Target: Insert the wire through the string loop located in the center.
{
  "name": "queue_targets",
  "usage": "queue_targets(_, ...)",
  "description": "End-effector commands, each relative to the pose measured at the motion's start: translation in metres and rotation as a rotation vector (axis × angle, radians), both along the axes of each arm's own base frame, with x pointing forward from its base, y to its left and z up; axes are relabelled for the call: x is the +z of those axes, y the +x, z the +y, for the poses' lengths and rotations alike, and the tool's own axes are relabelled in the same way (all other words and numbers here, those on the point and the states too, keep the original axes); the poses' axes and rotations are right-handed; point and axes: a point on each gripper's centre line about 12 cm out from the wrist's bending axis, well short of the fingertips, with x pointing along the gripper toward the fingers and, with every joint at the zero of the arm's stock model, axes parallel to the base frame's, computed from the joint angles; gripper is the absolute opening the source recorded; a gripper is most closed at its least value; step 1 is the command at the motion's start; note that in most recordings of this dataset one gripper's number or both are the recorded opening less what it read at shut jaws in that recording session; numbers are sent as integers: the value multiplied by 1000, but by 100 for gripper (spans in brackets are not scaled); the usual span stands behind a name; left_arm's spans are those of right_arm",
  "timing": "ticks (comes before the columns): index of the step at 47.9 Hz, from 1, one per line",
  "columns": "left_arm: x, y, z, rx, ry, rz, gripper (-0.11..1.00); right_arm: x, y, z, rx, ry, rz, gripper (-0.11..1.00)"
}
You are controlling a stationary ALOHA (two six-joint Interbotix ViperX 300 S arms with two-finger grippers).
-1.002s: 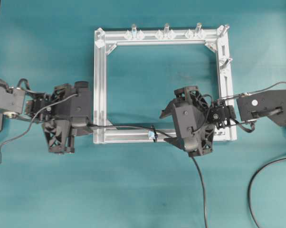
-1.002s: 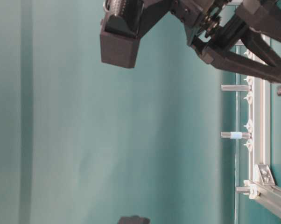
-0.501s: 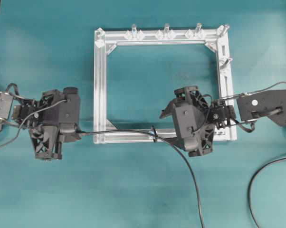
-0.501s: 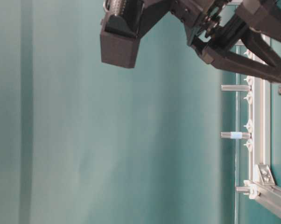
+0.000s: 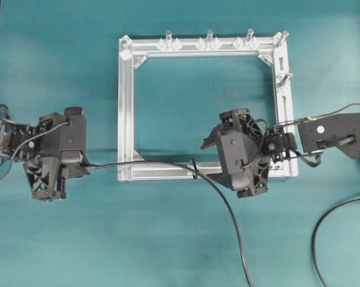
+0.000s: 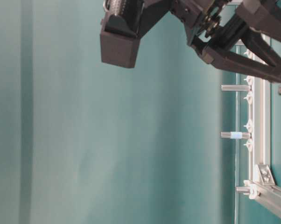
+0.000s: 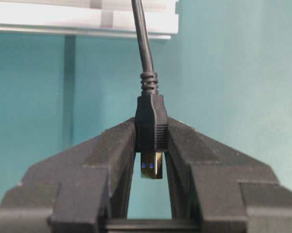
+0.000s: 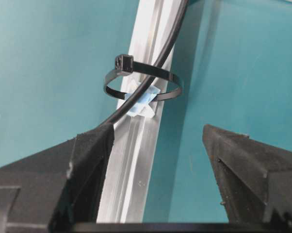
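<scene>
The wire [image 5: 144, 163] is a thin black cable. It runs from my left gripper [image 5: 79, 169] across the frame's near bar, through the string loop [image 5: 194, 167], then curves down toward the front edge. In the left wrist view my left gripper [image 7: 151, 130] is shut on the wire's black plug [image 7: 151, 121], whose gold tip sticks out between the fingers. In the right wrist view the cable [image 8: 153, 70] passes through the black loop [image 8: 169, 76], above its light-blue piece [image 8: 141, 103]. My right gripper [image 8: 158, 133] stands open just right of the loop, straddling the bar and holding nothing.
The square aluminium frame [image 5: 125, 107] lies flat on the teal table, with upright pegs [image 5: 209, 37] along its far bar. Another black cable [image 5: 323, 227] loops at the lower right. In the table-level view a black arm [image 6: 234, 51] hangs over the frame [image 6: 259, 116].
My left gripper has moved left, away from the frame, with the plug in it, drawing more wire through the loop. The trailing cable has swung left. The right arm has stayed put.
</scene>
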Motion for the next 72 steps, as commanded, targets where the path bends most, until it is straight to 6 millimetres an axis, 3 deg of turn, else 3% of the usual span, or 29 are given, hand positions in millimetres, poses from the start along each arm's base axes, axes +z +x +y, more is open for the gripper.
queue_targets(1,0,3,-1,3,-6,-17,19,13,2,2,3,6,-38,75)
queue_targets(26,-36,15,-3,11,3,2,19,15,3,1,2,7,-44,75)
queue_targets(57,-27,13,-3,4,7,29,18,13,2,1,2,6,-38,75)
queue_targets(59,-27,14,-3,1,9,38,24,13,2,1,2,6,-38,75)
queue_targets(66,-23,18,-4,-10,15,29,65,12,2,2,3,6,-36,75)
queue_targets(72,-19,22,-5,-12,15,16,57,13,2,1,2,6,-38,75)
